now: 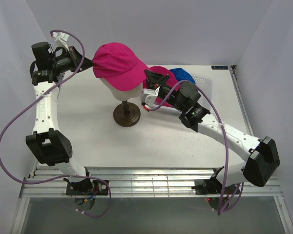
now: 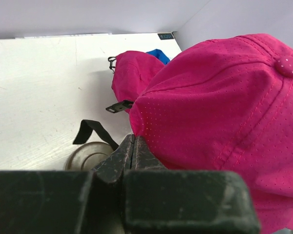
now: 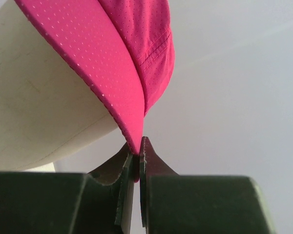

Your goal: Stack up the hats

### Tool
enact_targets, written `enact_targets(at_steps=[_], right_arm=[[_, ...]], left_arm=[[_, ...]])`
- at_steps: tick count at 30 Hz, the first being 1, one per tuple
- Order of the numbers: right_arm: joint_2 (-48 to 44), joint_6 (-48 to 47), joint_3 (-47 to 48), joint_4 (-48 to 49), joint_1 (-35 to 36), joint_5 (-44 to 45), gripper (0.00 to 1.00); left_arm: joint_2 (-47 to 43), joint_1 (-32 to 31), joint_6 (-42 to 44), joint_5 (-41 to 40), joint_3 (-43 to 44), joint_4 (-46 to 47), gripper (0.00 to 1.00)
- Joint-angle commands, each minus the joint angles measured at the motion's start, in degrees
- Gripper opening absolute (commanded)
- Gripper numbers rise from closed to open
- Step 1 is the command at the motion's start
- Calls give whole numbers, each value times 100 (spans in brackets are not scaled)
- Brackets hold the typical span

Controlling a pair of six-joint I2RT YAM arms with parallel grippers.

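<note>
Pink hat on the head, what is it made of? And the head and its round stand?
The pink hat looks like thin, matte sports fabric: tiny dotted holes and stitched seams show. The head looks like smooth cream plastic or foam; hard to tell which. The round stand looks like dark polished wood, maybe metal, with a slight sheen.

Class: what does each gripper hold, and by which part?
The pink cap on the mannequin head: left fingers pinch its rear edge, right fingers its brim.

No legible text or labels
</note>
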Motion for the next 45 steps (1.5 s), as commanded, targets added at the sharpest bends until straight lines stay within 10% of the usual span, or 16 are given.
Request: enact_targets(at_steps=[1,5,36,37,38,42,45], right_arm=[[-97,-28,-252,-356,-58,70,8],[-141,-55,-243,-339,-58,34,8],[-273,-731,-727,-761,-58,-203,8],[-291,-636,-718,-735,-67,-203,16],[-299,-583,-709,-691,-58,-203,50],[-440,-354,-849,-243,-58,-186,100],[-563,-13,-858,-49,-58,-203,89]], left_arm=[[-356,-43,149,98,31,-45,25],[-400,-34,132,19,66,-54,45],[-848,124,501,-306,-66,-563,51],[-848,124,501,-306,-66,-572,51],[-857,124,501,-306,-66,-564,51],[-857,124,510,-315,-48,-564,51],[-848,124,518,-341,-4,-581,51]])
